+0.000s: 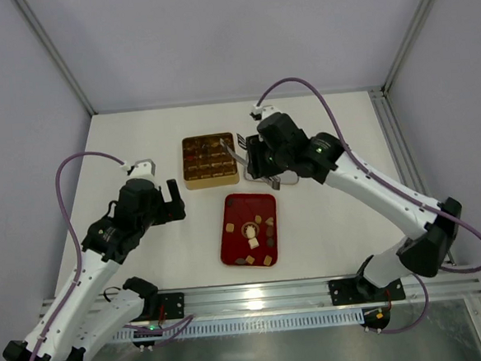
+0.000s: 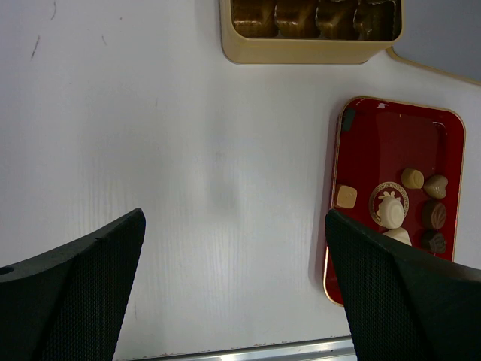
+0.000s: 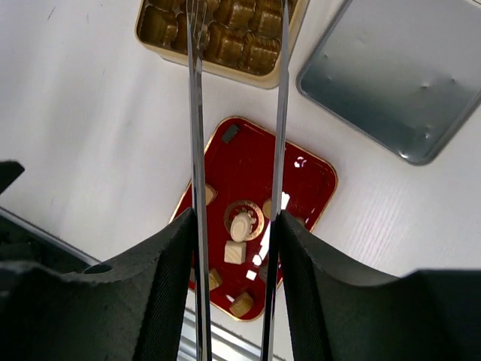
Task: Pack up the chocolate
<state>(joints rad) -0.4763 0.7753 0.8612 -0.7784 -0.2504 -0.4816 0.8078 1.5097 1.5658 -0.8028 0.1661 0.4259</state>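
Observation:
Several small chocolate pieces (image 1: 250, 233), cream, tan and dark brown, lie on the red tray (image 1: 236, 206). The gold box (image 1: 211, 182) with gridded compartments stands behind it. My right gripper (image 1: 255, 159) holds thin metal tongs (image 1: 237, 152), whose tips reach over the box's right part. In the right wrist view the tongs (image 3: 197, 150) run between my fingers, above the tray (image 3: 255, 162) and the chocolate (image 3: 235, 252), with nothing visible between the tips. My left gripper (image 1: 176, 203) is open and empty over bare table, left of the tray (image 2: 376, 135).
A silver lid (image 3: 391, 75) lies flat to the right of the gold box (image 3: 218, 71), partly under my right arm. The table's metal front rail (image 2: 248, 352) runs just below the left gripper (image 2: 234, 218). The gold box (image 2: 308, 51) shows at the top of the left wrist view.

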